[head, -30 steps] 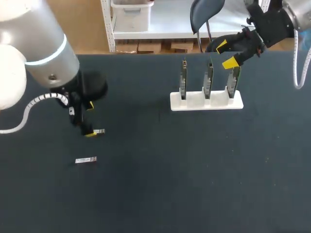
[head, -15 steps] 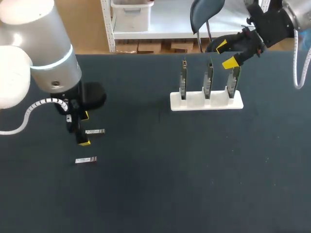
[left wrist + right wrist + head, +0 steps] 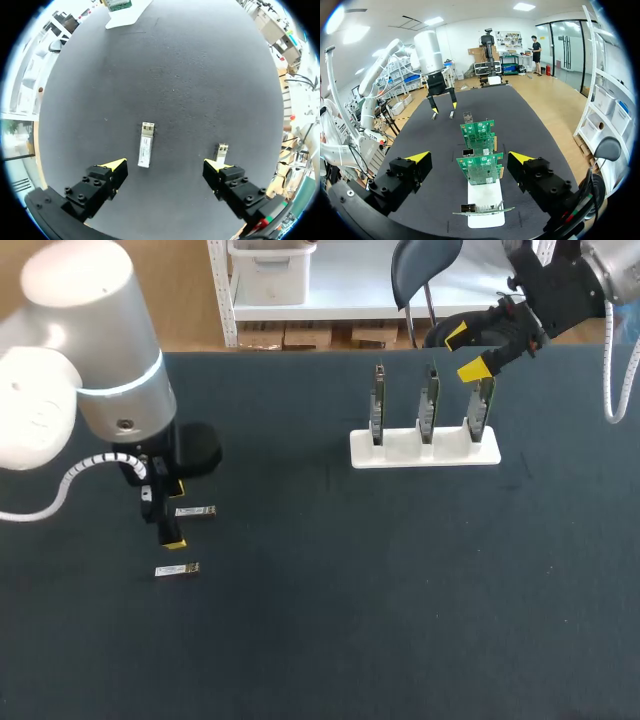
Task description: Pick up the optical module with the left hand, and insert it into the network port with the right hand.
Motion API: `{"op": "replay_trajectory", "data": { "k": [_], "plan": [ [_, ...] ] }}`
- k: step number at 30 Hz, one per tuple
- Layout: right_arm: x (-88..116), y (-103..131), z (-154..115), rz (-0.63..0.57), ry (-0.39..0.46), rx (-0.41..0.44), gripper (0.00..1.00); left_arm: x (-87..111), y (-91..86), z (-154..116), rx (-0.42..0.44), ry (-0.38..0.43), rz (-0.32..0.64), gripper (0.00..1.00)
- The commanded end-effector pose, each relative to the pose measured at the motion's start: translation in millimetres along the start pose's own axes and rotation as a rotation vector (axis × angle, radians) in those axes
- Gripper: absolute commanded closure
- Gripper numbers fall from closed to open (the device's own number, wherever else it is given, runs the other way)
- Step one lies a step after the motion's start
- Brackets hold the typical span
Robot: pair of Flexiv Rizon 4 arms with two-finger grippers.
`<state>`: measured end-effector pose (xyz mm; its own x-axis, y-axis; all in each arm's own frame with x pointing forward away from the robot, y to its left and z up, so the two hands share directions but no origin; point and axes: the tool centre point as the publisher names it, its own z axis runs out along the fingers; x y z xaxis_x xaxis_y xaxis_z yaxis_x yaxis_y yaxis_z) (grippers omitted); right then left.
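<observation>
1. Silver oblong optical module [image 3: 146,145] lies on dark bench [image 3: 200,75], between left jaws, which stand apart.
2. Right jaws, also apart, hang over green network-port boards [image 3: 481,170] in white stand [image 3: 485,192].

- your left arm [image 3: 95,360] is a fat silver-grey cylinder with a pale ring around it and a white housing behind.
- a white ribbed cable [image 3: 70,475] loops off its wrist.
- your left gripper [image 3: 165,165] has blocky black fingers studded with round screws, each tipped in bright yellow.
- your right arm [image 3: 560,290] ends in black, with a thin white cable [image 3: 606,380] alongside.
- your right gripper [image 3: 469,158] matches it: black fingers, screws, yellow wedge tips.
</observation>
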<state>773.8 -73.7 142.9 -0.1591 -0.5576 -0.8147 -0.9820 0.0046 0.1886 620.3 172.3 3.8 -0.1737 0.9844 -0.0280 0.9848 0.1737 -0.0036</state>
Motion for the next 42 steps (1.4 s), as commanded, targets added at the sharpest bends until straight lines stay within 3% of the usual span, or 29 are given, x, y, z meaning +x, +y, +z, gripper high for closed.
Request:
{"op": "replay_trajectory", "data": {
  "k": [1,12,38,39,40,41,42],
  "plan": [
    [0,2,0,-0.001,0.001,0.006,0.0,-0.1,6.8,8,0.012,0.004,-0.003,0.0],
    [0,2,0,-0.001,0.001,0.006,0.0,-2.3,16.4,11,0.024,0.017,0.011,0.0],
    [0,2,0,-0.001,0.001,0.006,0.0,-0.6,18.7,21,0.057,0.028,0.013,0.02],
    [0,2,0,-0.001,0.001,0.006,0.0,-0.6,18.8,21,0.057,0.028,0.014,0.38],
    [0,2,0,-0.001,0.001,0.006,0.0,-0.7,18.8,21,0.058,0.028,0.015,0.65],
    [0,2,0,-0.001,0.001,0.006,0.0,-0.7,18.7,21,0.058,0.029,0.016,1.0],
    [0,2,0,-0.001,0.001,0.006,0.0,-0.8,18.6,21,0.06,0.027,0.018,1.0]
  ]
}}
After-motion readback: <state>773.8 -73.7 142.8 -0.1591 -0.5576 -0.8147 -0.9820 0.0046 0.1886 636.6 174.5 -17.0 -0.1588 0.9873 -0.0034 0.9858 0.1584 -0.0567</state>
